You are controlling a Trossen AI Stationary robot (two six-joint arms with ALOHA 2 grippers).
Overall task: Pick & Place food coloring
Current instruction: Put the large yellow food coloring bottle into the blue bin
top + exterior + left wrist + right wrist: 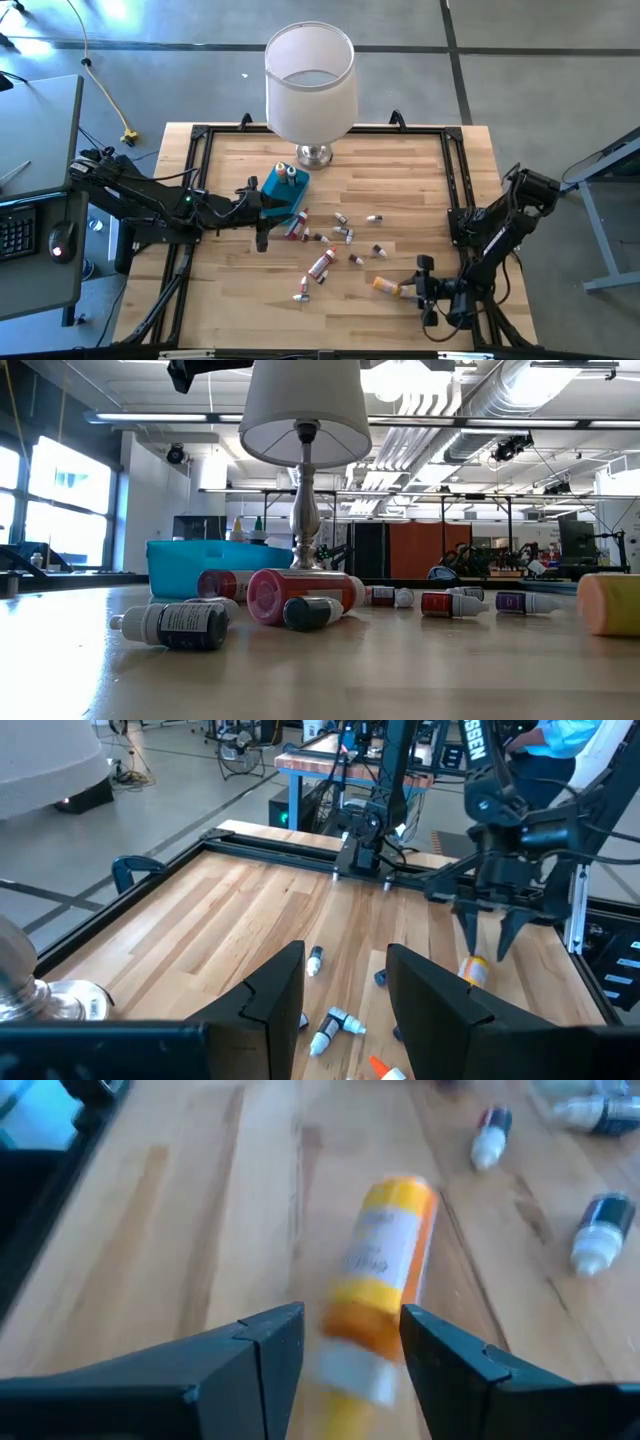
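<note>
Progress: early, as I judge it; 2 bottles [291, 173] stand in the blue tray [275, 197], the rest of the food coloring still lies loose on the table [400, 170].
Right gripper [424, 283]: mine, low over the table's near right part, fingers spread and empty, straddling the cap end of the orange bottle [385, 1250].
Orange bottle: lying on its side on the wood, not lifted, white cap toward my right fingers; I am not clamped on it yet.
Left gripper [262, 222]: mine too, fingers released and holding nothing, hovering just beside the blue tray, near the lamp [310, 80].
Scatter: roughly a dozen small bottles strewn mid-table between my 2 grippers, among them a red bottle [321, 266] and a dark vial [172, 625], all on their sides.
Left to do: nearly everything; each loose bottle needs its own trip, starting, I reckon, with the orange one.
</note>
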